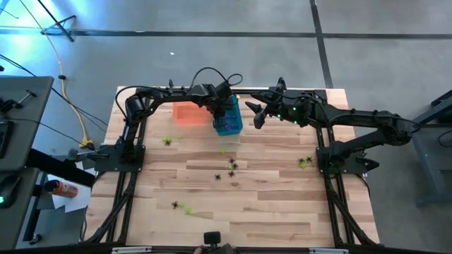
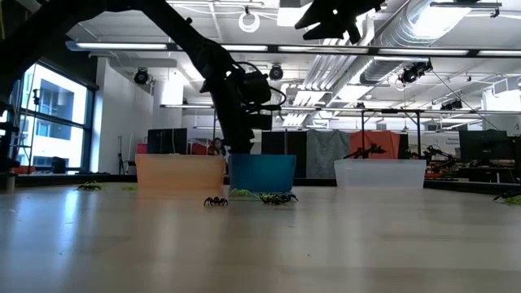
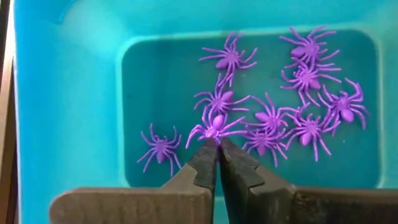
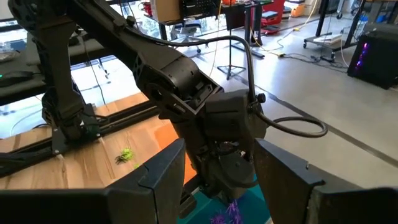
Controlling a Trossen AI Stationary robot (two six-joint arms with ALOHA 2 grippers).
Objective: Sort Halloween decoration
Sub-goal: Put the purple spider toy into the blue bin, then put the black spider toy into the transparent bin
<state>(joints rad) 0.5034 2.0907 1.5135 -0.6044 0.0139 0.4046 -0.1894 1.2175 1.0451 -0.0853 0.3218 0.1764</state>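
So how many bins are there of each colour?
Orange bin: 1
Teal bin: 1
Clear bin: 1
Total: 3 bins

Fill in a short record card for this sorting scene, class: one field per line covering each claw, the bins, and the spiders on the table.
left claw: shut on a purple spider, held over the teal bin
right claw: open, raised beside the teal bin, holding nothing
teal bin contents: about nine more purple spiders
orange bin: next to the teal bin
clear bin: apart from the other two, contents cannot be told
loose spiders: black and yellow-green ones scattered on the wooden table
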